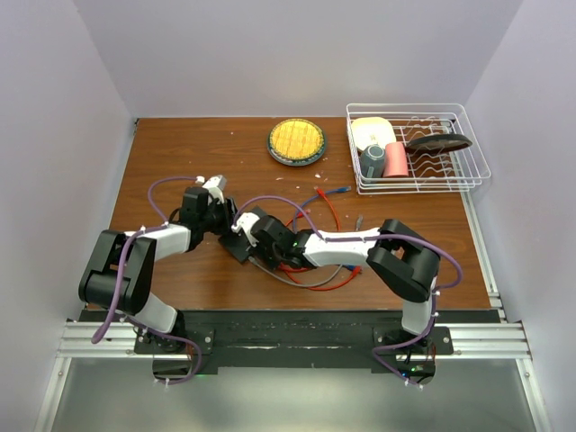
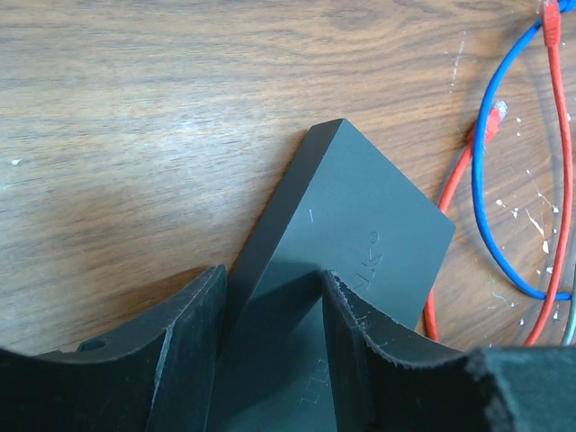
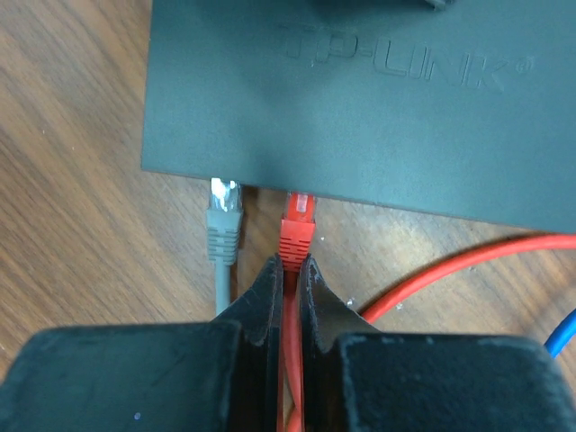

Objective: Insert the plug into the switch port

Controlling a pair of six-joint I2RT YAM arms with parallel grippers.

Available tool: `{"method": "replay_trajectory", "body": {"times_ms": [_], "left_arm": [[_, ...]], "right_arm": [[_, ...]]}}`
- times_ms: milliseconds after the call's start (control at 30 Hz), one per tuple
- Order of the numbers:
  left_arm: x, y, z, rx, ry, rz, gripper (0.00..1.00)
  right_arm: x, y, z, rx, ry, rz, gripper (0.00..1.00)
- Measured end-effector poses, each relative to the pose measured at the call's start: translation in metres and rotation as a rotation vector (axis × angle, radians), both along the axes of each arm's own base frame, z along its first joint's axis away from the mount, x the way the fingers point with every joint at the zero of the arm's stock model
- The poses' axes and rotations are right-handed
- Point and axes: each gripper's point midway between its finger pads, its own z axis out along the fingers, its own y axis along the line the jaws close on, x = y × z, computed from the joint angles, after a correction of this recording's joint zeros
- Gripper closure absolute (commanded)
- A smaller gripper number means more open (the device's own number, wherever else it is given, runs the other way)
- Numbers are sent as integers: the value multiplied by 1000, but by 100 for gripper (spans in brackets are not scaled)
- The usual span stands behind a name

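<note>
Right gripper [image 3: 288, 270] pinches the red cable [image 3: 290, 378] behind the plug [image 3: 295, 229], whose long axis points up-frame into the switch [image 3: 360, 108] edge directly ahead. Left gripper [image 2: 272, 274] straddles the switch corner; whether it grips cannot be told.

- Overhead: switch [image 1: 239, 252] largely covered by left gripper [image 1: 232, 230] and right gripper [image 1: 256, 245]; sockets unseen.
- Tips of red plug [image 3: 296, 227] and grey plug [image 3: 223, 220]: hidden under switch edge; seating indeterminable.
- Left wrist: switch's near end behind fingers [image 2: 184, 360], cropped below; grip on switch indeterminable.
</note>
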Motion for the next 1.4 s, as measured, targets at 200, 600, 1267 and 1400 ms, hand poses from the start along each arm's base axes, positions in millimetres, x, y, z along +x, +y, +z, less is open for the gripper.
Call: {"method": "replay_trajectory", "body": {"times_ms": [200,600,1267,1400], "left_arm": [[0,-10,3,7,-25,-25,72],[2,-18,12,31,-63,-13,75],[-33,29,3,106,60,254,69],[-35,30,1,105,77,268,60]], "right_arm": [[1,-3,0,-5,18,-1,100],[1,-5,-2,-44,58,4,100],[3,1,-2,9,57,17,90],[3,1,-2,30,52,15,77]]}}
